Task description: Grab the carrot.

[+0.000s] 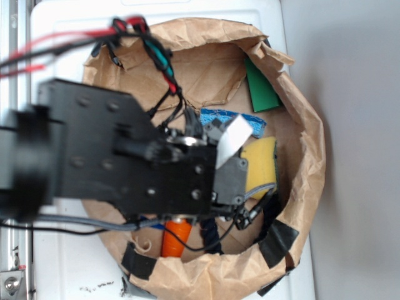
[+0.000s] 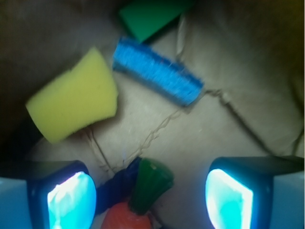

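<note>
a: from over here, what's along the left of the wrist view?

b: a lit finger pad [image 2: 71, 200] in the lower left corner, and above it the yellow sponge [image 2: 74, 102], tilted, in the left half of the frame. the floor under it all is the brown paper bag [image 2: 200, 138].

a: and the carrot?

b: bottom centre. the carrot [image 2: 138, 205] has its green stem top pointing up the frame and its orange body cut off by the lower edge. the dark blue rope [image 2: 114, 186] lies just to its left, touching it as far as i can tell.

a: is the gripper on it?

b: no. the gripper [image 2: 150, 200] has its fingers spread wide apart, one pad at each lower corner, and the carrot top sits between them without touching either.

a: further right?

b: a blue brush [image 2: 159, 71] slants across the upper middle, with a flat green card [image 2: 152, 16] above it at the top edge.

a: and the outside view?

b: the black arm [image 1: 125, 156] covers the left and centre. the carrot's orange body [image 1: 175, 239] peeks out below it at lower centre, inside the bag.
</note>
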